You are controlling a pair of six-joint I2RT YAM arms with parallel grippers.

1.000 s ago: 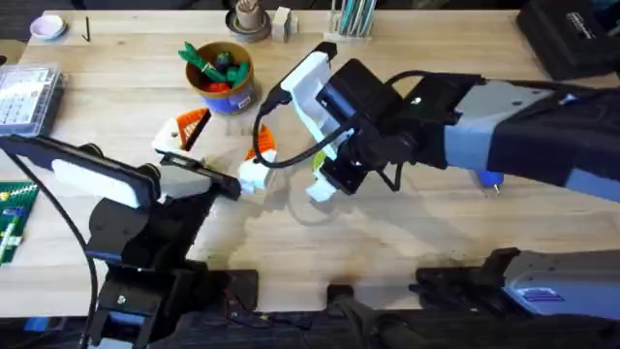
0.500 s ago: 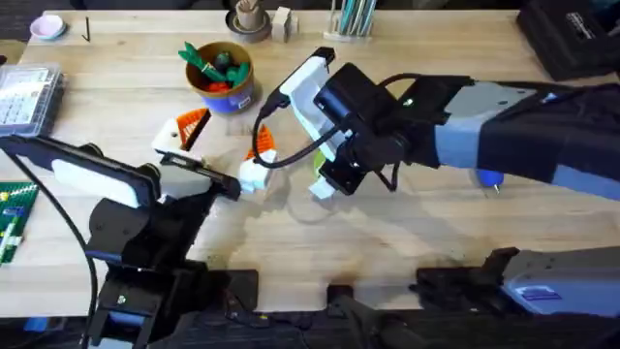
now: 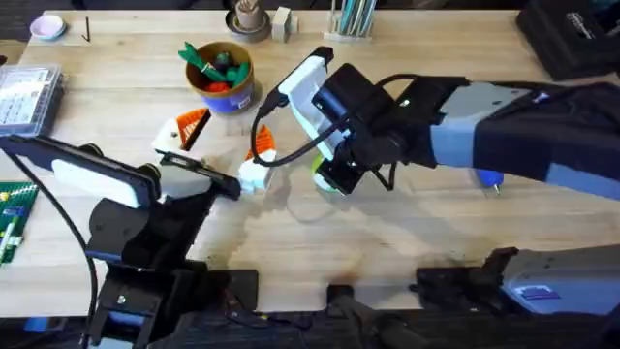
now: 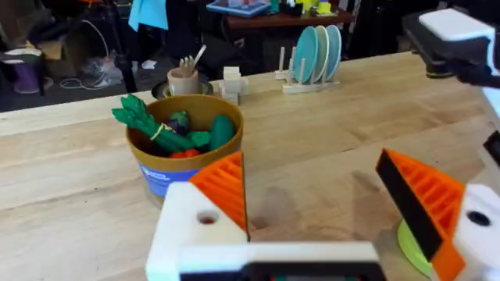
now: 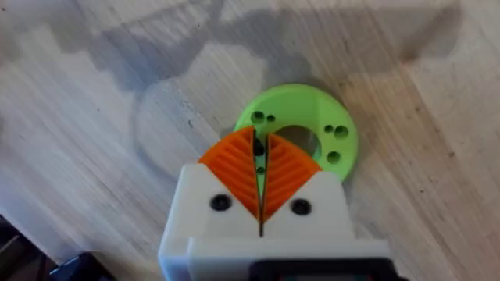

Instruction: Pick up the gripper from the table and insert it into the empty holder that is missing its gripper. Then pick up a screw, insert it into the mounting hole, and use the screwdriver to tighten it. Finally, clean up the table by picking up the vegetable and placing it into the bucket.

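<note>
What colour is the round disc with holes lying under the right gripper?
Lime green; the disc shows best in the right wrist view, just beyond the right gripper.

Robotics lab or workshop, butcher-block table (image 3: pixel 407 242), parts organiser box (image 3: pixel 27 97) at its edge, cluttered desks, cables, cardboard boxes in the room behind

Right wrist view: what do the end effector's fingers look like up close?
The right end effector has two white blocky fingers, each tipped with an orange ribbed wedge pad and bearing one dark screw hole. The left end effector looks the same.
</note>
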